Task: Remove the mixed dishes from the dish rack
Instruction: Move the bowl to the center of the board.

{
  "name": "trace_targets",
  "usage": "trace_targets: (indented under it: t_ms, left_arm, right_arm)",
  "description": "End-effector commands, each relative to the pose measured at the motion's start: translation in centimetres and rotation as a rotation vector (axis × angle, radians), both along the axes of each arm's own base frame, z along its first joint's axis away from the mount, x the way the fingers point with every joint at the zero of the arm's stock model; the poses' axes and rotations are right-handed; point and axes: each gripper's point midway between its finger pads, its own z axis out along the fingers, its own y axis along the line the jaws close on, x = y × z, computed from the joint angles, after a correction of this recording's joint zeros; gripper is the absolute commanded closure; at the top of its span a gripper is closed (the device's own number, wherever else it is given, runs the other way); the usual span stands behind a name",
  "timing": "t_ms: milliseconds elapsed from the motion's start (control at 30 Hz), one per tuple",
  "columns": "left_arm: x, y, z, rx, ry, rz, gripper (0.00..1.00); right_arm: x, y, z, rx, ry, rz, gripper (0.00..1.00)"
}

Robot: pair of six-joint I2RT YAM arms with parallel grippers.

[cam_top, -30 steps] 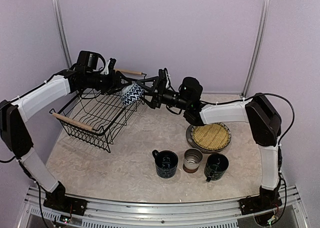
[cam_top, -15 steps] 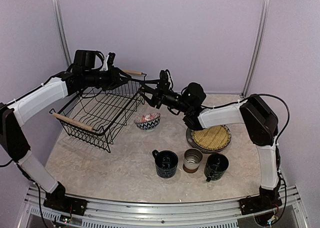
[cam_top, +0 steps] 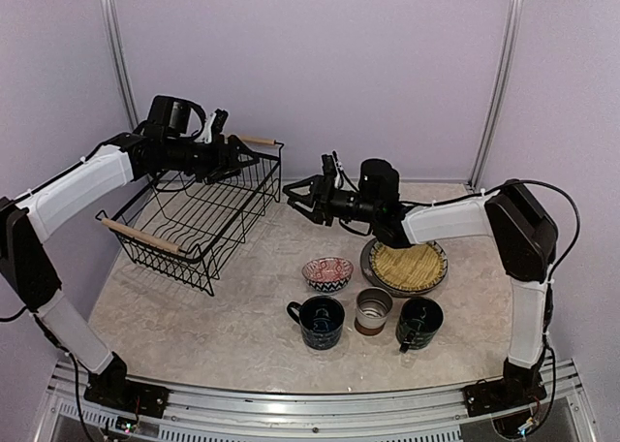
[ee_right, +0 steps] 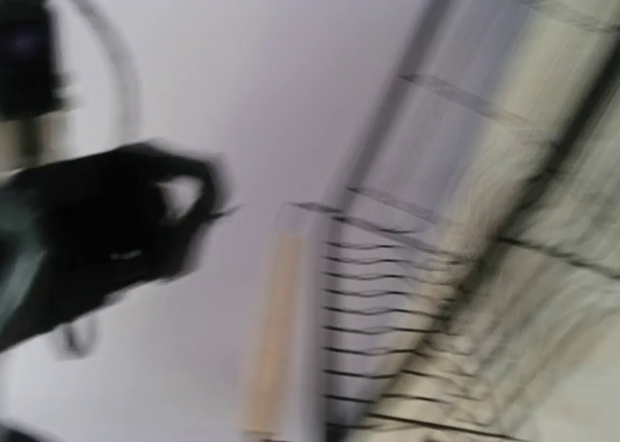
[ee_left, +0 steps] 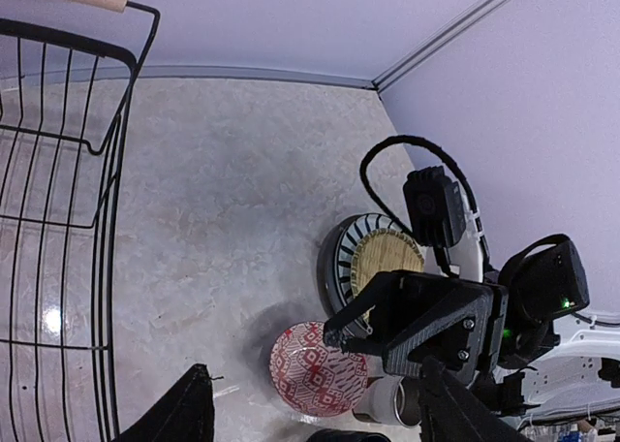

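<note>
The dish rack (cam_top: 145, 236) stands at the left, with no dishes showing inside. My left gripper (cam_top: 232, 157) hovers over its far right corner, jaws wide open and empty (ee_left: 315, 418). My right gripper (cam_top: 298, 198) is open and empty in the air right of the rack. The small red patterned bowl (cam_top: 327, 272) sits upright on the table, also in the left wrist view (ee_left: 315, 369). Right of it is the plate stack (cam_top: 407, 266), woven yellow straw plate on top. In front stand the dark blue mug (cam_top: 320, 318), the grey brown-based cup (cam_top: 373, 309) and the dark green mug (cam_top: 419, 323).
The right wrist view is motion-blurred and shows my left gripper, rack wires, a wooden handle (ee_right: 271, 326) and the back wall. The back wall and its metal posts stand close behind the rack. The rack's wire rim (ee_left: 107, 219) lies below my left fingers.
The bowl was up at the rack's right side between the grippers a second ago, then on the table, and now sits further right and nearer by the mugs. The right gripper has drawn back rightward.
</note>
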Motion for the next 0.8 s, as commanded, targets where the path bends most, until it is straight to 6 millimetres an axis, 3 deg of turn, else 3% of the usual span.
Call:
trace_targets:
  t_ms: [0,133,267,367,467,600,767]
  left_arm:
    - [-2.0,-0.7,-3.9,0.071,0.114,-0.074,0.27]
    - [-3.5,-2.5,-5.2,0.098,0.156,-0.138,0.18]
    - [-4.6,-5.1,-7.4,0.150,0.191,-0.200,0.15]
    - [-5.1,-6.8,-8.8,0.166,0.217,-0.241,0.14]
    - [-5.4,-7.9,-10.4,0.167,0.273,-0.273,0.15]
    - [-6.2,-9.2,-12.8,0.156,0.387,-0.322,0.16]
    - [-7.1,-10.7,-15.4,0.178,0.447,-0.351,0.16]
  right_arm:
    - [0.5,-2.5,-3.0,-0.434,-0.100,-0.065,0.46]
    - [0.9,-6.6,-7.5,-0.811,-0.105,-0.129,0.32]
    - [-0.9,-10.3,-11.5,-1.050,-0.067,-0.107,0.26]
    - [-2.1,-12.1,-13.0,-1.153,-0.070,-0.093,0.18]
    - [-3.0,-13.1,-14.2,-1.226,-0.087,-0.047,0.15]
    - [-4.1,-14.0,-16.5,-1.313,-0.058,0.009,0.19]
    - [-5.1,-13.0,-18.7,-1.347,-0.043,0.058,0.28]
